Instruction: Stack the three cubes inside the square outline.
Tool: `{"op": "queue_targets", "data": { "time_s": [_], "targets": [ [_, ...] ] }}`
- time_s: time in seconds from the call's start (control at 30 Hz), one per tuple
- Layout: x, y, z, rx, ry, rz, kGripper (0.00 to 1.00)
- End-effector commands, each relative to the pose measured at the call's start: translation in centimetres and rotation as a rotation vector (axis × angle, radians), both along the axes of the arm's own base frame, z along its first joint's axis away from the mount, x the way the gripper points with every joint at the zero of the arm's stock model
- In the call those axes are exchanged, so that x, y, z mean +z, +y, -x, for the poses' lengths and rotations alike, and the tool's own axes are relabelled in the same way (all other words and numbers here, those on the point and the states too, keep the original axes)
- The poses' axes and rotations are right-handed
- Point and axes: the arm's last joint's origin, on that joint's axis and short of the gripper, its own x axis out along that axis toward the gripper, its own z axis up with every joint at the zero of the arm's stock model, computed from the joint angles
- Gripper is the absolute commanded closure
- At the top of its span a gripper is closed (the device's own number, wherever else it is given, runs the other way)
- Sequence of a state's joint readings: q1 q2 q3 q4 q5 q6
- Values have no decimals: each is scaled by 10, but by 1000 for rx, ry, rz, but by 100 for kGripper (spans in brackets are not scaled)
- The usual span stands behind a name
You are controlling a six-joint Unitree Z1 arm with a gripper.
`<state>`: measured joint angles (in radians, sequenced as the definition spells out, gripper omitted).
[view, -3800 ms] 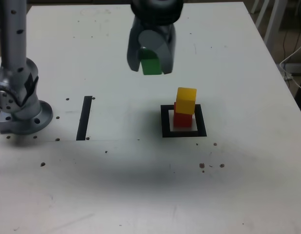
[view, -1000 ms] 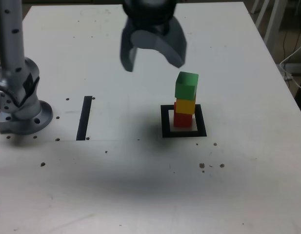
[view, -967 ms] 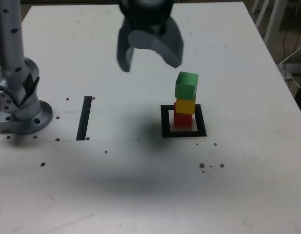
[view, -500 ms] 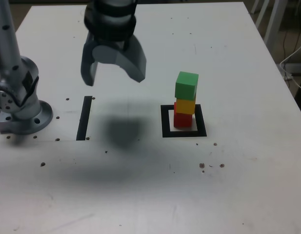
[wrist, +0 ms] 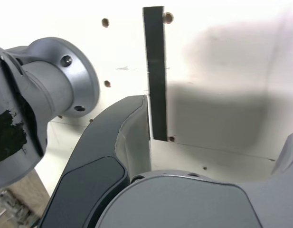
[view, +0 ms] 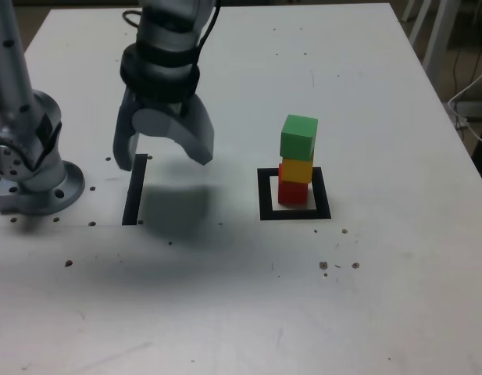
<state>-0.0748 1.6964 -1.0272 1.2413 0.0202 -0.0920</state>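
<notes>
Stack of three cubes stands inside square outline (view: 294, 194), on the exterior view's right of the white tabletop (view: 381, 297). Order, bottom to top: red cube (view: 292, 191), yellow cube (view: 296, 170), green cube (view: 298, 137). Green cube sits slightly offset and rotated vs. the two below; stack upright, all cubes in contact w/ neighbour. Red cube rests on the white centre of the outline, black tape visible on all sides.

Gripper (view: 162, 152) hangs above the tabletop on the exterior view's left, well apart from the stack, near the straight black strip (view: 135, 189). Jaws spread wide, nothing between them, no contact w/ any cube. Shadow falls on the tabletop just beneath.

Wrist view: strip (wrist: 155, 71) seen between the jaws, arm base (wrist: 46, 90) beside it; no cube in this view.

Arm base (view: 33, 176) bolted at exterior view's far left.
</notes>
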Motion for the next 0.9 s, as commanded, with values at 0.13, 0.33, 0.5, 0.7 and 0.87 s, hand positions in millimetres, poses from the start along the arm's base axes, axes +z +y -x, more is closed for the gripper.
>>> {"op": "queue_targets", "data": {
  "time_s": [0.13,0.33,0.5,0.7,0.87],
  "targets": [
    [-7,4,9,23,12,10,1],
    [-15,9,14,38,31,18,1],
    [-23,14,19,52,54,32,1],
    [-32,21,24,65,75,44,1],
    [-38,25,26,71,81,51,1]
  ]
}}
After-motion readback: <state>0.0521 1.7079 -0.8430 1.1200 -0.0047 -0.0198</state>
